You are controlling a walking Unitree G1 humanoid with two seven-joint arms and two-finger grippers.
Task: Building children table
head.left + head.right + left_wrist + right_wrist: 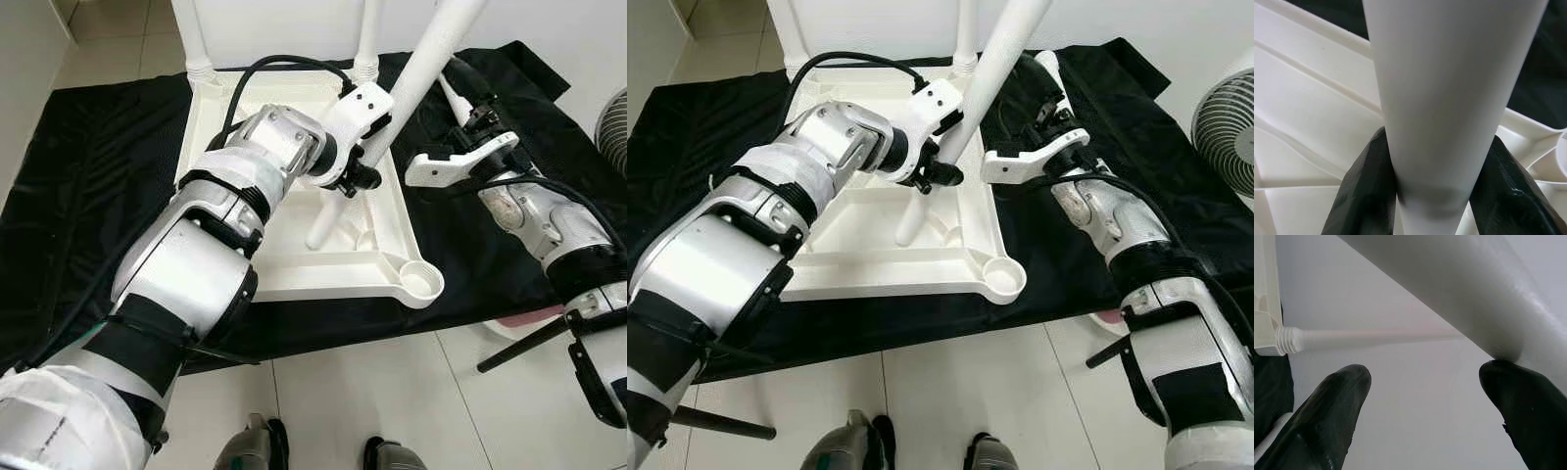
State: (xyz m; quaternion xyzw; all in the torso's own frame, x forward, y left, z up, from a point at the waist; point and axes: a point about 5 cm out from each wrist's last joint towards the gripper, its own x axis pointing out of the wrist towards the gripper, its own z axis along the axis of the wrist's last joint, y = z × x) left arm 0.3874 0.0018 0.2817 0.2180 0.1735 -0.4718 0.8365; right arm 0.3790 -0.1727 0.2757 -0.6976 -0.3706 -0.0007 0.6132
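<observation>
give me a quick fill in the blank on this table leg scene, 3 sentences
1. The left gripper is shut on a white ____.
2. The upturned white tabletop lies on a ____ cloth.
3. The right gripper has its fingers ____, one touching that part.

Missing words: leg; black; open

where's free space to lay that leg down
Bare black cloth left of the tabletop, and tile floor in front of it. Crowded right of the tabletop: the right end effector sits there, and the left end effector holds the leg over the tabletop.
</observation>
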